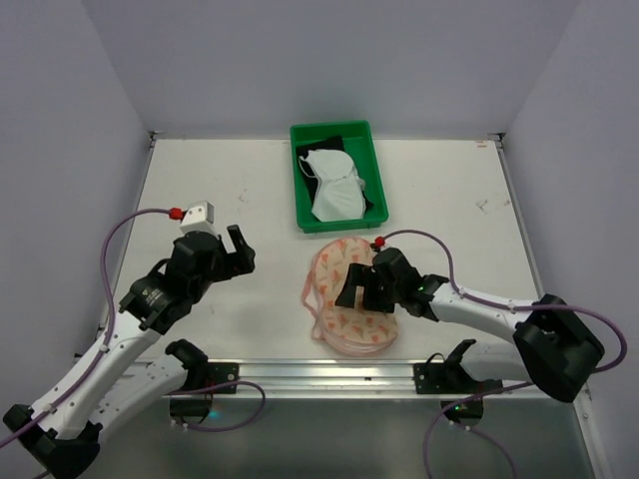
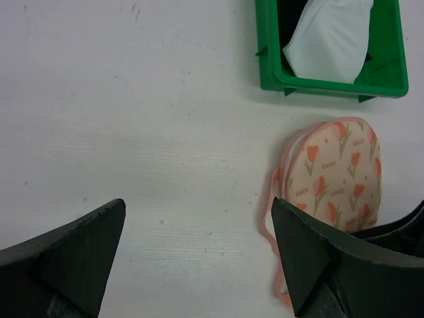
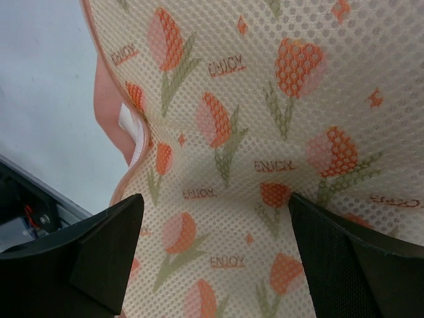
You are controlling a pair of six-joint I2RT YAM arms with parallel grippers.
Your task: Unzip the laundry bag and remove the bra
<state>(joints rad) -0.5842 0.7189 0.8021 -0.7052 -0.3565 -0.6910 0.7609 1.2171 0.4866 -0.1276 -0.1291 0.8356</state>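
Note:
The laundry bag [image 1: 337, 261] lies flat on the table in front of the tray, pink-edged with orange tulip print. It also shows in the left wrist view [image 2: 338, 172]. Its mesh fills the right wrist view [image 3: 252, 99]. My right gripper [image 1: 361, 289] is open right over the bag's middle, one finger on each side [image 3: 215, 218]. I cannot tell whether it touches the fabric. My left gripper [image 1: 240, 249] is open and empty over bare table left of the bag [image 2: 199, 218]. A white bra-like garment [image 1: 334, 190] lies in the green tray [image 1: 298, 180].
The green tray [image 2: 331, 86] stands at the back centre, just beyond the bag, with dark fabric under the white garment [image 2: 331, 40]. A pink loop [image 2: 268, 232] trails from the bag's left edge. A metal rail [image 1: 329, 374] runs along the near table edge.

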